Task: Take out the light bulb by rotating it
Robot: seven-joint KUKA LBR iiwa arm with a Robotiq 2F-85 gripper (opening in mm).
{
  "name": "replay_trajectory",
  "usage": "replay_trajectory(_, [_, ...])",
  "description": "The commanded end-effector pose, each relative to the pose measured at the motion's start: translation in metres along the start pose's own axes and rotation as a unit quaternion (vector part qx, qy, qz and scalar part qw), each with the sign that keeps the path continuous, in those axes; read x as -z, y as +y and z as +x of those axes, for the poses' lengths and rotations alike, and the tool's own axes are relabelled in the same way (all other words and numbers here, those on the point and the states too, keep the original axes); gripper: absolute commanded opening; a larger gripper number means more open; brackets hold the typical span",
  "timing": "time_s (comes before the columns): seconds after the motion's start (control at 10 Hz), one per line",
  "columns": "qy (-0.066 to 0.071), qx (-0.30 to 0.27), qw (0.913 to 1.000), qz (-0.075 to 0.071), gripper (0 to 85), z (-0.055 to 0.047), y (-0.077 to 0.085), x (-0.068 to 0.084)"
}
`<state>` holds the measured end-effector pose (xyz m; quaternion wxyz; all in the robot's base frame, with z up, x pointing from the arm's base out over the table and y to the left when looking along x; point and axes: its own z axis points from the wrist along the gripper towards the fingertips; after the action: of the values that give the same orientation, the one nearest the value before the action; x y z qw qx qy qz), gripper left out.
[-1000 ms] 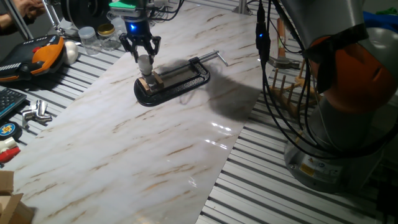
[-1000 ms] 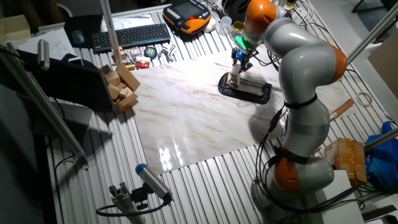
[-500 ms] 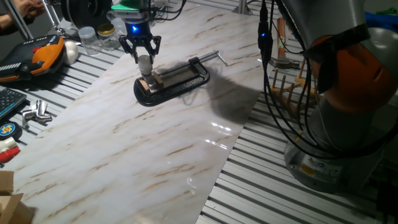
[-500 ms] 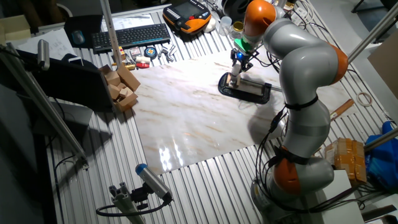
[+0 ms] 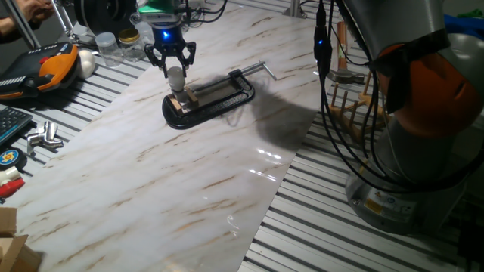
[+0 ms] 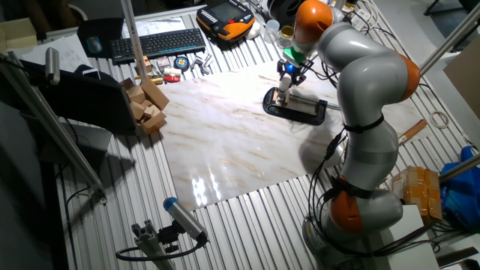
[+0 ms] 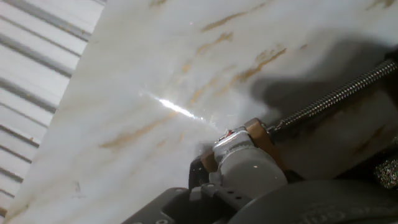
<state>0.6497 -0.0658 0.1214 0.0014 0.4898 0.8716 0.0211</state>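
Note:
The light bulb [image 5: 175, 75] is small and frosted white. It stands upright over a small wooden socket block [image 5: 182, 100] held in a black C-clamp [image 5: 215, 97] on the marble board. My gripper [image 5: 172, 63] comes straight down on it, fingers closed around the bulb's sides. In the other fixed view the gripper [image 6: 286, 75] stands over the clamp [image 6: 298, 109]. In the hand view the bulb [image 7: 252, 172] fills the lower middle, above the wooden block [image 7: 259, 134], with the clamp's threaded screw [image 7: 329, 96] running off to the right.
An orange-black pendant [image 5: 53, 68], a white egg-shaped object [image 5: 87, 62] and clear jars [image 5: 113, 45] lie left of the clamp. Metal parts [image 5: 44, 137] lie at the left edge. A wooden rack [image 5: 354, 106] and cables stand right. A keyboard [image 6: 157, 43] and wooden blocks [image 6: 146, 105] sit beyond the board.
The gripper has turned slightly in place over the clamp, still around the bulb. The clamp and block have not moved.

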Motion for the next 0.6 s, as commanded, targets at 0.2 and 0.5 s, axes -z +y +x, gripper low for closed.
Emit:
replay_trajectory(0.2, [0.001, 0.060, 0.9982, 0.007, 0.0, 0.0002, -0.0002, 0.0005])
replay_trajectory(0.5, [0.006, 0.080, 0.9966, 0.016, 0.0, 0.0001, -0.0002, 0.0002])
